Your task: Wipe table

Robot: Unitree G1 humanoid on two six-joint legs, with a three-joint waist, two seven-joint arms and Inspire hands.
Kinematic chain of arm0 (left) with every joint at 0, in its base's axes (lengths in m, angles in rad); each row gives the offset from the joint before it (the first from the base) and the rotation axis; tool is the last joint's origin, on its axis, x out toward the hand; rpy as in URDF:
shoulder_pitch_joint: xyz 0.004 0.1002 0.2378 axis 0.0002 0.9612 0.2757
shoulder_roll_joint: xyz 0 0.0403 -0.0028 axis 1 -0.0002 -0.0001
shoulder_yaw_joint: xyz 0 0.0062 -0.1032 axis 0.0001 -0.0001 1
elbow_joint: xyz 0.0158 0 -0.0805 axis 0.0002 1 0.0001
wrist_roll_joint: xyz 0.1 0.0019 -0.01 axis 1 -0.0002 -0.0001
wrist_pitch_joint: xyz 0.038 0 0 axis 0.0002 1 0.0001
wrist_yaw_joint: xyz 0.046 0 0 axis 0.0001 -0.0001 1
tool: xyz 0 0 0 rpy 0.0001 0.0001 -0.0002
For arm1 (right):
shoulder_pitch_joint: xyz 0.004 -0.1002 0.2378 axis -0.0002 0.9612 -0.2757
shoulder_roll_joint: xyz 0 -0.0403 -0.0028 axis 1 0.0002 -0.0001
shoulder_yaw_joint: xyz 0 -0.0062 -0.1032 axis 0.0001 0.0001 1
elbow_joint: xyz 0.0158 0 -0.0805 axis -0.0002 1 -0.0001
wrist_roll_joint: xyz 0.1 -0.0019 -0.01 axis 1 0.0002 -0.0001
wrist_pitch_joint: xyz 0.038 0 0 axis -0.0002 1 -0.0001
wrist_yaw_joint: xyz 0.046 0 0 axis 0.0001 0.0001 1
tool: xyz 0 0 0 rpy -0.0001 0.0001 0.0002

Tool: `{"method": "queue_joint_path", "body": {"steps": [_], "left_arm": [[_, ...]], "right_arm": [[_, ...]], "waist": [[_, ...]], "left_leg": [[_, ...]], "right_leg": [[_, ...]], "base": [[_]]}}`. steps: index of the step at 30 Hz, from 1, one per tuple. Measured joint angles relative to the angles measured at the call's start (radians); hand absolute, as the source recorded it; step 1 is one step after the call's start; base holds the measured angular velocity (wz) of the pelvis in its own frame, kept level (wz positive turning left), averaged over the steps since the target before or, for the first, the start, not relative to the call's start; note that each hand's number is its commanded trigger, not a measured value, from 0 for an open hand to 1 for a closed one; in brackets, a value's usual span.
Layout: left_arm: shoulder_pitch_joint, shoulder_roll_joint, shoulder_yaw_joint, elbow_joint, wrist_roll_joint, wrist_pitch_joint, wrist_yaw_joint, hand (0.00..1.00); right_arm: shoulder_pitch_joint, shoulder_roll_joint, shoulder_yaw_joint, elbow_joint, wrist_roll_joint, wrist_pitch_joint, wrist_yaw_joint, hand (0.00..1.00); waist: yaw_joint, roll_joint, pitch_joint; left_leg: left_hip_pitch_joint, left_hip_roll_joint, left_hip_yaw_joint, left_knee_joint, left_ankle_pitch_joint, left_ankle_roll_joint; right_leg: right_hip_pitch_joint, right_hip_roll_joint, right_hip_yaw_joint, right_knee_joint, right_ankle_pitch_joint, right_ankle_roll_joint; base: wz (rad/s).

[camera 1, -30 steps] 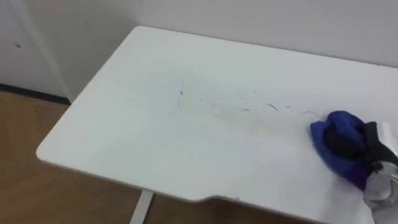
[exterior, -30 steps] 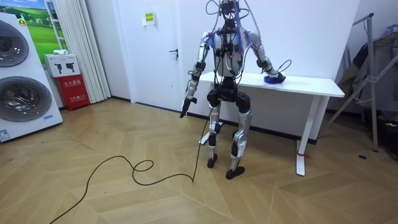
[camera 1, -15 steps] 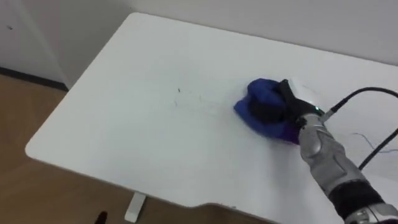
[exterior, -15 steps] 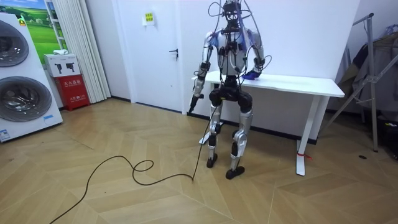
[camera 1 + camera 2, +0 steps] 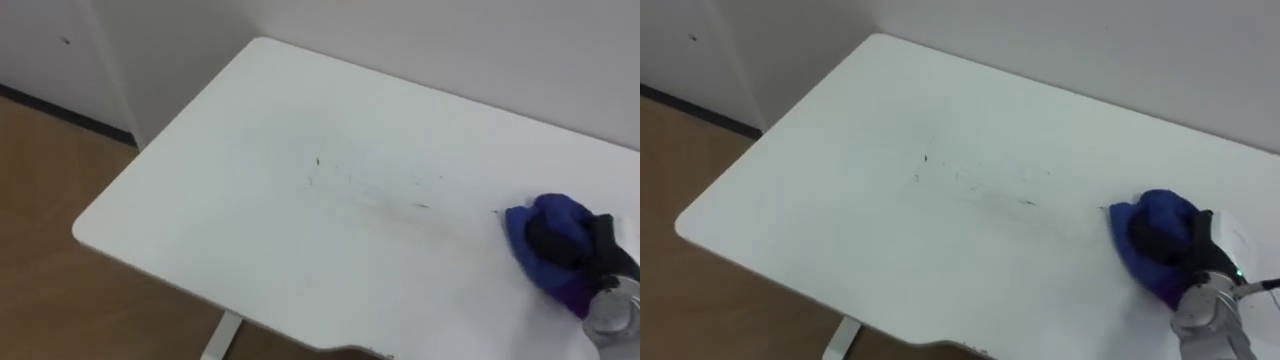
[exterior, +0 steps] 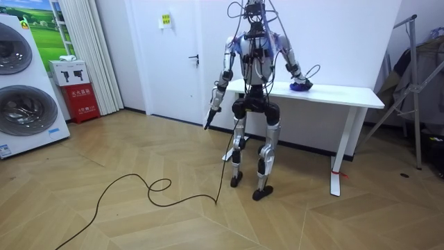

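Our right robot hand (image 5: 572, 243), curled on the blue cloth (image 5: 538, 220), has swept back from the middle toward the right of the counter (image 5: 220, 180); dark marks (image 5: 318, 161) remain at the centre, so we must wipe again

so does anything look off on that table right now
Faint dark scribble marks streak the middle of the white rectangular table, left of the crumpled blue cloth gripped by the right hand; nothing else stands out.

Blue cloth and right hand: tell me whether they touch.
Touching. The right eye view shows the right hand on top of the blue cloth, dark fingers curled into it, pressing it on the table.
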Motion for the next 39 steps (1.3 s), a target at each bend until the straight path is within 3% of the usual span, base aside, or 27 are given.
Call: {"method": "queue_joint_path", "body": {"steps": [2, 4, 6, 8, 10, 12, 14, 15, 16, 17, 22, 25, 28, 30, 32, 33, 35, 36, 37, 38, 39], "left_arm": [[-0.050, -0.002, -0.037, 0.040, 0.009, 0.003, -0.002, 0.00], [-0.074, -0.002, -0.063, 0.066, 0.008, 0.010, -0.017, 0.00], [-0.088, -0.002, -0.078, 0.065, 0.008, 0.020, -0.028, 0.00], [-0.086, -0.001, -0.088, 0.062, 0.007, 0.021, -0.040, 0.00], [-0.048, 0.004, -0.086, 0.056, 0.007, 0.027, -0.044, 0.00], [-0.019, 0.009, -0.071, 0.054, 0.009, 0.029, -0.048, 0.00], [0.016, 0.010, -0.028, 0.058, 0.018, 0.027, -0.057, 0.00], [0.023, 0.010, -0.015, 0.061, 0.018, 0.027, -0.057, 0.00], [0.045, 0.008, 0.015, 0.067, 0.018, 0.025, -0.058, 0.00], [0.063, 0.009, 0.043, 0.071, 0.019, 0.023, -0.057, 0.00], [0.058, 0.007, 0.056, 0.066, 0.025, -0.013, -0.057, 0.00], [0.045, 0.006, 0.051, 0.050, 0.027, -0.023, -0.050, 0.00], [0.032, 0.007, 0.011, 0.017, 0.024, -0.022, -0.035, 0.00], [0.016, 0.005, -0.023, 0.018, 0.026, -0.010, -0.035, 0.00], [-0.006, -0.009, -0.054, 0.031, 0.029, 0.016, -0.036, 0.00], [-0.013, -0.014, -0.054, 0.033, 0.029, 0.025, -0.037, 0.00], [-0.028, -0.017, -0.081, 0.033, 0.029, 0.055, -0.041, 0.00], [-0.034, -0.017, -0.085, 0.036, 0.029, 0.058, -0.044, 0.00], [-0.055, -0.018, -0.088, 0.040, 0.028, 0.064, -0.048, 0.00], [-0.064, -0.018, -0.089, 0.038, 0.028, 0.065, -0.048, 0.00], [-0.062, -0.017, -0.088, 0.035, 0.028, 0.066, -0.048, 0.00]], "right_arm": [[-0.083, 0.039, 0.104, -0.028, -0.041, 0.059, 0.036, 1.00], [-0.183, 0.082, 0.220, -0.038, -0.087, 0.074, 0.078, 1.00], [-0.259, 0.126, 0.284, -0.046, -0.127, 0.058, 0.108, 1.00], [-0.293, 0.131, 0.296, -0.071, -0.130, 0.021, 0.128, 1.00], [-0.289, 0.123, 0.289, -0.077, -0.132, 0.011, 0.125, 1.00], [-0.253, 0.105, 0.248, -0.067, -0.142, 0.005, 0.122, 1.00], [-0.127, 0.053, 0.179, -0.019, -0.123, -0.026, 0.085, 1.00], [-0.084, 0.049, 0.137, -0.018, -0.082, -0.057, 0.071, 1.00], [-0.014, 0.046, 0.077, -0.022, -0.069, -0.102, 0.025, 1.00], [0.032, 0.036, 0.030, -0.021, -0.070, -0.120, 0.005, 1.00], [0.165, -0.021, -0.149, 0.024, -0.029, -0.135, -0.021, 1.00], [0.201, -0.040, -0.169, 0.040, -0.020, -0.134, -0.036, 1.00], [0.190, -0.038, -0.144, 0.033, 0.003, -0.098, -0.054, 1.00], [0.161, -0.014, -0.115, 0.006, 0.005, -0.039, -0.061, 1.00], [0.069, 0.047, -0.051, -0.024, -0.004, 0.054, -0.056, 1.00], [0.050, 0.064, -0.018, -0.050, -0.008, 0.077, -0.046, 1.00], [-0.067, 0.134, 0.168, -0.154, -0.096, 0.134, 0.030, 1.00], [-0.103, 0.154, 0.214, -0.175, -0.127, 0.133, 0.054, 1.00], [-0.183, 0.186, 0.272, -0.190, -0.167, 0.112, 0.093, 1.00], [-0.249, 0.211, 0.284, -0.189, -0.196, 0.081, 0.120, 1.00], [-0.273, 0.219, 0.283, -0.190, -0.202, 0.072, 0.126, 1.00]], "waist": [[0.039, 0.009, -0.0017], [0.071, 0.012, -0.0022], [0.085, 0.010, 0.0046], [0.125, 0.007, 0.0077], [0.123, 0.008, 0.0072], [0.100, 0.004, 0.0062], [0.089, 0.000, 0.0058], [0.082, 0.002, 0.0071], [0.050, 0.001, 0.0053], [0.017, -0.001, 0.0046], [-0.054, -0.001, -0.0045], [-0.091, 0.012, -0.0139], [-0.095, 0.025, -0.0143], [-0.080, 0.032, -0.0131], [-0.024, 0.040, -0.0127], [-0.007, 0.041, -0.0131], [0.036, 0.036, -0.0120], [0.043, 0.038, -0.0101], [0.053, 0.036, 0.0029], [0.088, 0.038, 0.0072], [0.101, 0.035, 0.0054]], "left_leg": [[-0.008, 0.028, 0.045, 0.001, 0.003, -0.008], [-0.012, 0.047, 0.080, -0.004, 0.007, -0.016], [-0.020, 0.052, 0.076, -0.004, 0.013, -0.021], [-0.028, 0.044, 0.061, -0.007, 0.021, -0.020], [-0.027, 0.030, 0.023, -0.005, 0.026, -0.016], [-0.026, 0.016, -0.009, -0.008, 0.029, -0.011], [-0.017, -0.001, -0.030, -0.013, 0.033, -0.003], [-0.013, -0.005, -0.031, -0.013, 0.032, -0.001], [-0.003, -0.013, -0.033, -0.012, 0.030, 0.004], [0.002, -0.020, -0.034, -0.012, 0.025, 0.011], [0.016, -0.021, -0.011, -0.001, 0.010, 0.019], [0.032, -0.018, -0.004, 0.003, 0.002, 0.020], [0.043, -0.007, 0.025, 0.003, 0.001, 0.017], [0.045, 0.003, 0.041, 0.004, 0.001, 0.009], [0.035, 0.025, 0.075, 0.003, 0.003, 0.003], [0.030, 0.029, 0.076, 0.003, 0.004, 0.001], [0.013, 0.042, 0.082, -0.002, 0.013, -0.010], [0.011, 0.044, 0.081, -0.002, 0.016, -0.011], [0.009, 0.045, 0.073, -0.006, 0.024, -0.013], [0.007, 0.042, 0.061, -0.014, 0.031, -0.015], [0.006, 0.039, 0.052, -0.019, 0.034, -0.015]], "right_leg": [[-0.035, 0.014, 0.041, 0.017, 0.009, -0.015], [-0.061, 0.024, 0.056, 0.029, 0.018, -0.030], [-0.076, 0.030, 0.054, 0.027, 0.019, -0.036], [-0.080, 0.028, 0.044, 0.023, 0.018, -0.037], [-0.058, 0.021, 0.014, 0.013, 0.018, -0.034], [-0.040, 0.014, -0.020, 0.013, 0.016, -0.030], [-0.018, 0.001, -0.029, 0.012, 0.014, -0.022], [-0.011, -0.002, -0.031, 0.011, 0.014, -0.017], [0.005, -0.009, -0.037, 0.012, 0.010, -0.010], [0.015, -0.016, -0.044, 0.013, 0.003, 0.002], [0.025, -0.020, -0.040, 0.013, 0.007, 0.012], [0.041, -0.022, -0.027, 0.014, 0.007, 0.013], [0.040, -0.016, -0.001, 0.015, 0.009, 0.010], [0.032, -0.009, 0.019, 0.016, 0.013, 0.003], [-0.009, 0.006, 0.060, 0.021, 0.025, -0.016], [-0.021, 0.012, 0.077, 0.020, 0.028, -0.021], [-0.056, 0.033, 0.106, 0.017, 0.039, -0.042], [-0.064, 0.036, 0.107, 0.017, 0.038, -0.045], [-0.068, 0.040, 0.110, 0.015, 0.035, -0.050], [-0.069, 0.042, 0.102, 0.009, 0.034, -0.050], [-0.068, 0.040, 0.095, 0.008, 0.032, -0.049]], "base": [[-0.66], [-0.55], [-0.03], [0.27], [0.54], [0.68], [0.50], [0.31], [0.25], [0.17], [-0.14], [-0.22], [-0.30], [-0.39], [-0.75], [-0.77], [-0.42], [0.00], [0.24], [0.31], [0.44]]}}
